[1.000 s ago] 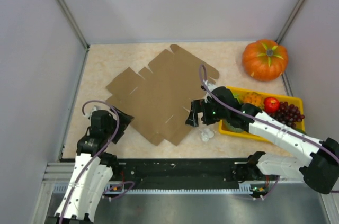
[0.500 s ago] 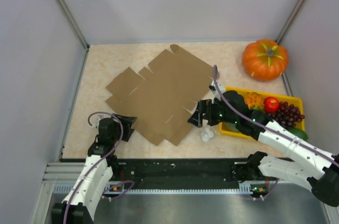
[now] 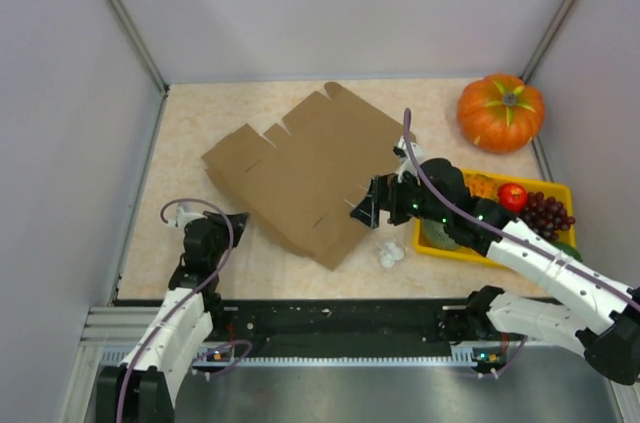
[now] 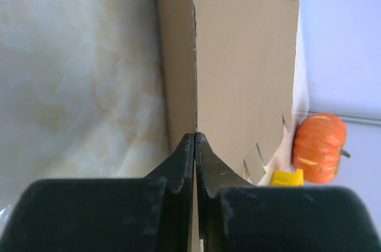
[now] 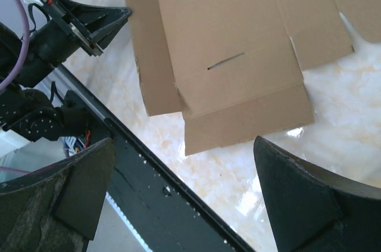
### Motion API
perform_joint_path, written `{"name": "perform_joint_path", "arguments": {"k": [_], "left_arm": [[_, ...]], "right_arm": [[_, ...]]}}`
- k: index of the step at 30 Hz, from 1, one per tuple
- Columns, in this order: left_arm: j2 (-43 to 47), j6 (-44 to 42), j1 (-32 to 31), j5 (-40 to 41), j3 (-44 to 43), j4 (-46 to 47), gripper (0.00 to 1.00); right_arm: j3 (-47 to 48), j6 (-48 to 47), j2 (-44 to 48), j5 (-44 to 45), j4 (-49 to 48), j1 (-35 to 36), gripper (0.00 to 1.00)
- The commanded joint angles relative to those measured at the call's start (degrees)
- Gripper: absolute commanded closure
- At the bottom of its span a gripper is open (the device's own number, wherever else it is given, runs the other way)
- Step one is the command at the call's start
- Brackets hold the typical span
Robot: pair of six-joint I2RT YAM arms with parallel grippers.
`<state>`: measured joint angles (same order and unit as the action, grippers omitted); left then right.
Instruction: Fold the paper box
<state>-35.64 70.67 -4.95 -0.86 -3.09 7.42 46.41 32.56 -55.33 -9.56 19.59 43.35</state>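
The paper box (image 3: 305, 168) is a flat brown die-cut cardboard sheet with flaps and slits, lying on the marble table top, its near left part raised. My left gripper (image 3: 238, 220) is shut on the sheet's near left edge. In the left wrist view the thin edge of the paper box (image 4: 244, 67) runs straight into the closed left gripper (image 4: 195, 139). My right gripper (image 3: 361, 210) hovers open over the sheet's near right corner. In the right wrist view the right gripper (image 5: 184, 198) stands wide, with nothing between its fingers, and the paper box (image 5: 226, 43) lies beyond it.
An orange pumpkin (image 3: 501, 112) sits at the back right. A yellow tray (image 3: 556, 189) with grapes and other fruit stands under my right arm. A small white crumpled object (image 3: 390, 254) lies near the front edge. A black rail (image 3: 330, 321) borders the table's near side.
My left gripper has gone from open to shut on the sheet's near left edge. The sheet's left part has lifted. The right gripper stayed open and drew back slightly.
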Motion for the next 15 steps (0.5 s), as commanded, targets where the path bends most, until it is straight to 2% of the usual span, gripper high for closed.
{"name": "perform_joint_path", "arguments": {"k": [1,3,4,5,6,7,8,10,13,15], "left_arm": [[1.5,-14.0,0.3,-1.0,-3.3,7.3,1.00],[4.2,-20.6,0.3,-2.0,-12.3,0.1,1.00],[5.1,-27.1,0.3,-0.7,-15.9,-4.6,1.00],[5.8,-29.8,0.3,0.4,-24.5,-9.2,1.00],[6.5,-32.6,0.2,3.8,-28.2,-15.8,1.00],[6.5,-37.8,0.3,6.8,-32.5,-18.0,1.00],[6.1,-40.7,0.3,7.5,-39.6,-19.5,1.00],[3.6,-48.0,0.3,7.7,-47.8,-24.9,1.00],[-1.6,-55.6,0.3,4.5,-62.5,-33.0,1.00],[-6.2,-61.9,0.3,-3.3,-73.7,-37.4,1.00]], "right_arm": [[6.6,-6.4,-2.1,-2.0,-2.5,-0.2,0.01],[9.2,-10.2,-3.9,-2.5,-1.1,-0.3,0.01],[12.0,-13.7,-4.5,-2.0,-0.4,-0.3,0.01],[13.5,-15.1,-5.7,-0.2,0.7,-0.2,0.01],[15.0,-16.3,-6.4,0.8,1.5,-0.3,0.01],[18.3,-18.4,-7.1,1.6,2.0,-0.3,0.01],[20.0,-19.4,-8.7,1.9,2.8,-0.2,0.01],[25.0,-21.7,-10.4,0.8,3.3,-0.3,0.01],[31.1,-25.0,-13.0,0.3,4.7,-0.3,0.01],[34.8,-28.8,-14.2,-0.7,5.3,-0.1,0.01]]}}
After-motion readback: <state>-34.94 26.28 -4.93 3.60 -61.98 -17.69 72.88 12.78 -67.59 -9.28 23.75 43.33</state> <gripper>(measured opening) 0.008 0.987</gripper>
